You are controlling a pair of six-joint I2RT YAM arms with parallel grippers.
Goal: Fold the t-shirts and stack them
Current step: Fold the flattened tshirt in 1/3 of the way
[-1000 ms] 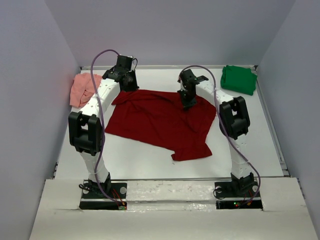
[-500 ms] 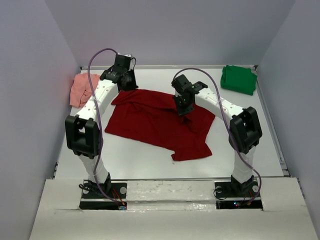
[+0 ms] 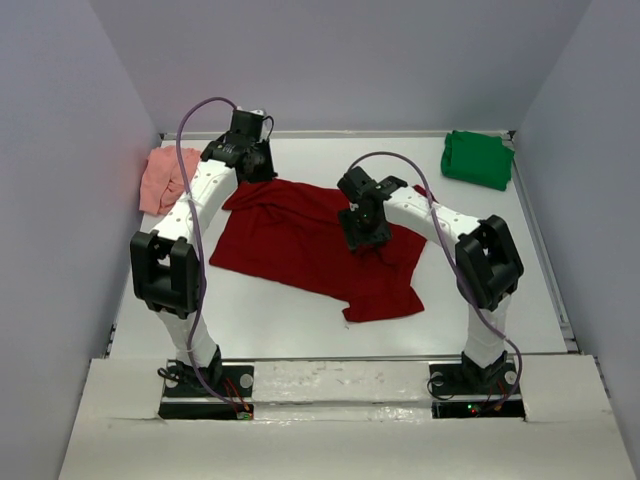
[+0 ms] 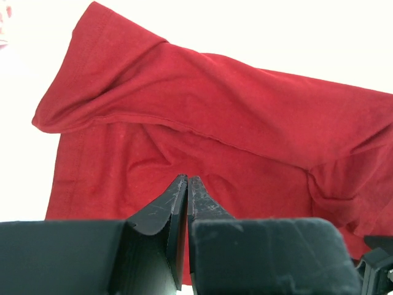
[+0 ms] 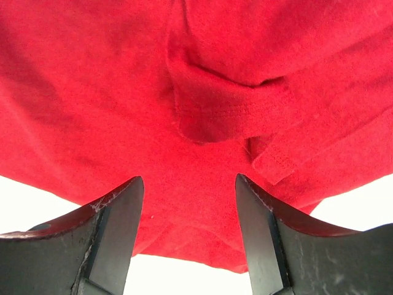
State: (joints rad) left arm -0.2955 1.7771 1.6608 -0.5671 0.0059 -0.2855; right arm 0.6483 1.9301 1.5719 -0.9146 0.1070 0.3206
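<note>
The dark red t-shirt (image 3: 290,240) lies spread across the middle of the table, its right side rumpled inward. My left gripper (image 3: 254,166) sits at the shirt's back left corner. In the left wrist view its jaws (image 4: 187,178) are pressed together, empty, above the red cloth (image 4: 233,135). My right gripper (image 3: 362,232) hovers over the shirt's right half. Its fingers (image 5: 189,184) stand wide apart with only flat red cloth (image 5: 92,92) below, and a folded sleeve hem (image 5: 227,110) lies just beyond them. The green t-shirt (image 3: 477,158) lies folded at the back right. The pink t-shirt (image 3: 163,176) lies crumpled at the back left.
Grey walls close in the table (image 3: 480,300) on three sides, and a raised rim (image 3: 545,250) runs along its right edge. Purple cables (image 3: 200,110) loop above both arms. White table shows in front of the red shirt and to its right.
My right gripper moved nearer across the red shirt and opened. The left gripper stayed where it was.
</note>
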